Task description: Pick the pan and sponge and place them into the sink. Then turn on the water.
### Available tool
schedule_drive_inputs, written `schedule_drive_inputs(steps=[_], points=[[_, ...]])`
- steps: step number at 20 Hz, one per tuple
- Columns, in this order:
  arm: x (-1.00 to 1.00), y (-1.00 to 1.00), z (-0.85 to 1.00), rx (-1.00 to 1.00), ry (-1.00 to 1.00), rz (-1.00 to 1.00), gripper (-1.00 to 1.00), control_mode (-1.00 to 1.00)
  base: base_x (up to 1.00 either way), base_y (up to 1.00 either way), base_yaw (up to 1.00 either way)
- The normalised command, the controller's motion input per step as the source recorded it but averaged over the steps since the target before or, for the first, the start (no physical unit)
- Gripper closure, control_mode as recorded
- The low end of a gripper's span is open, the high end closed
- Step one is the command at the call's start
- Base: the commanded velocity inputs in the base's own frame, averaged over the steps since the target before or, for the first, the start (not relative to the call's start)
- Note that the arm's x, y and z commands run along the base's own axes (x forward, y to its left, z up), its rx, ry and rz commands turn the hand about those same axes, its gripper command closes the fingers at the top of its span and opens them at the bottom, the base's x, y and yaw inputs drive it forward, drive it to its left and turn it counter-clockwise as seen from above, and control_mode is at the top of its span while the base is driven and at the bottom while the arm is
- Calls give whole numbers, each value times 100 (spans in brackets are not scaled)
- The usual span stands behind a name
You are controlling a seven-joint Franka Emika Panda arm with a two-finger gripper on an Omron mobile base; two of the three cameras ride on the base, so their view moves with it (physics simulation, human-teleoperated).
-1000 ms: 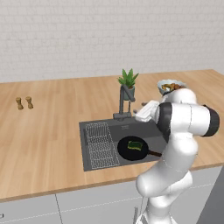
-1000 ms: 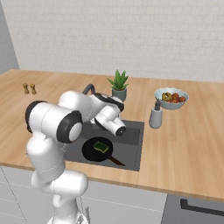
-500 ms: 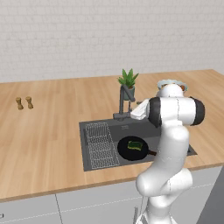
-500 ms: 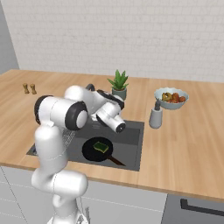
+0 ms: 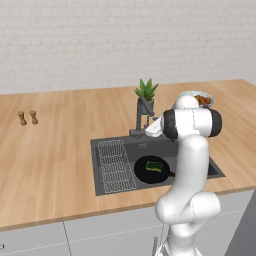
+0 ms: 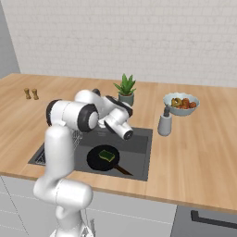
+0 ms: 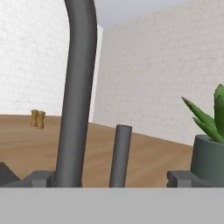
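A: State of the jaws?
B: Released, fully spread, grasping nothing. In the hand view the two dark tips flank the faucet (image 7: 78, 92) and its upright lever (image 7: 120, 155).

A: Location of the task items?
B: The sponge (image 6: 108, 155) lies inside the pan (image 6: 95, 161); the pan rests in the sink (image 5: 200, 162), handle toward 4 o'clock in the right base view. Wire-grid drainer (image 5: 115, 165) at 9 o'clock of the pan.

A: Surroundings?
B: Potted plant (image 6: 125, 90) on the worktop (image 5: 55, 150) at 12 o'clock of the sink; food bowl (image 6: 181, 103) at 2 o'clock.
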Motion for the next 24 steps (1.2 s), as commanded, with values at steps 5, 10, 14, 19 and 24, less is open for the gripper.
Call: schedule_drive_inputs(steps=[5,10,14,19,24], points=[[35,0,-18,0,0,0,-100,-100,0,0,0],[34,0,-1,0,0,0,-100,-100,0,0,0],[33,0,0,0,0,0,-100,-100,0,0,0],[25,-2,0,0,0,0,100,-100,0,0,0],[1,-43,0,1,0,-5,100,-100,0,0,0]])
